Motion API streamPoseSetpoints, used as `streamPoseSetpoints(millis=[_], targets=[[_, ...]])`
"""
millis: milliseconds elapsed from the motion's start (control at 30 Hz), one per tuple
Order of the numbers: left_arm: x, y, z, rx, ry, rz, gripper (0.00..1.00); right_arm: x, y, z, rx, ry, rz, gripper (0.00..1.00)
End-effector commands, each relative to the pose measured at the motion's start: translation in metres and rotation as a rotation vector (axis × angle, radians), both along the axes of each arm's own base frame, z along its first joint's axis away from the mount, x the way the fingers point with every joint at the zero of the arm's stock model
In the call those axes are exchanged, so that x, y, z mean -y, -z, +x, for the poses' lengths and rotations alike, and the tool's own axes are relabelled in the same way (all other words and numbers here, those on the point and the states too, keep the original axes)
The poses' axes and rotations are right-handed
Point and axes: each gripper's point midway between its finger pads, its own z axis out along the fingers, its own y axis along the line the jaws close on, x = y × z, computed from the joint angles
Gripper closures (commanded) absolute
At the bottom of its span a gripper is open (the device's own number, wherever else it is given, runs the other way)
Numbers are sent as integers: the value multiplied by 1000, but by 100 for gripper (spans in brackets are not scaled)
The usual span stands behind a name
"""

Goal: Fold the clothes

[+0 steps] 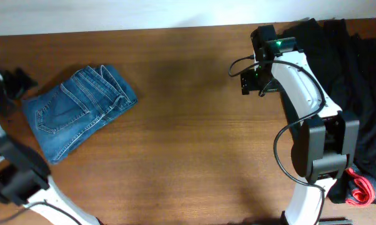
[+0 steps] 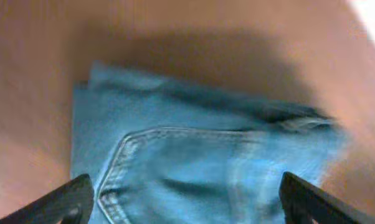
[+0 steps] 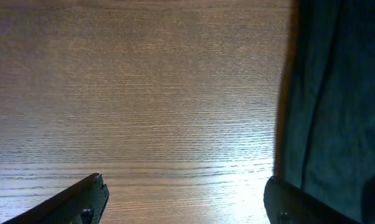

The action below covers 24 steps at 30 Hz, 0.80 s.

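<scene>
The blue denim jeans [image 1: 75,112] lie folded into a compact bundle on the left of the wooden table, a stitched back pocket facing up. In the left wrist view the jeans [image 2: 200,155] fill the lower middle of the frame. My left gripper [image 2: 187,202] is open and empty, its fingers spread just short of the denim; in the overhead view it [image 1: 16,84] sits at the jeans' left edge. My right gripper [image 3: 184,202] is open and empty over bare wood, and in the overhead view it [image 1: 250,80] is at the back right, far from the jeans.
A heap of black garments [image 1: 353,69] covers the table's right end and shows at the right of the right wrist view [image 3: 337,106], close to the right finger. A small red-pink item [image 1: 361,189] lies by the right arm's base. The wooden table [image 1: 194,144] spans between.
</scene>
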Motion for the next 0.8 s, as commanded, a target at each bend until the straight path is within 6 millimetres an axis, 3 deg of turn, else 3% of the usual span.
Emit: streamPoseSetpoints(millis=[0,167,200,267,300,433,467,567,700,767], targets=[[8,-47,7,37,166,284,10,2,-7,0,15,3,5,15],[26,-35,33,16,311,406,51,1,-7,0,14,2,12,15],[45,-25,44,37,416,385,70,1,-7,0,14,3,12,15],[83,-10,52,54,599,337,89,1,-7,-2,8,2,11,15],[96,-5,53,55,664,326,93,1,-7,-2,7,3,11,15],[169,6,39,21,1014,312,99,1,-7,-2,8,3,11,15],[177,7,37,15,1050,311,99,1,-7,-2,8,3,11,15],[233,15,14,-40,1287,287,99,1,-6,-2,6,2,10,15],[278,26,-1,-75,1416,260,99,2,-6,-2,5,2,10,15],[300,47,-18,-126,1491,224,99,2,-6,-2,5,2,10,15]])
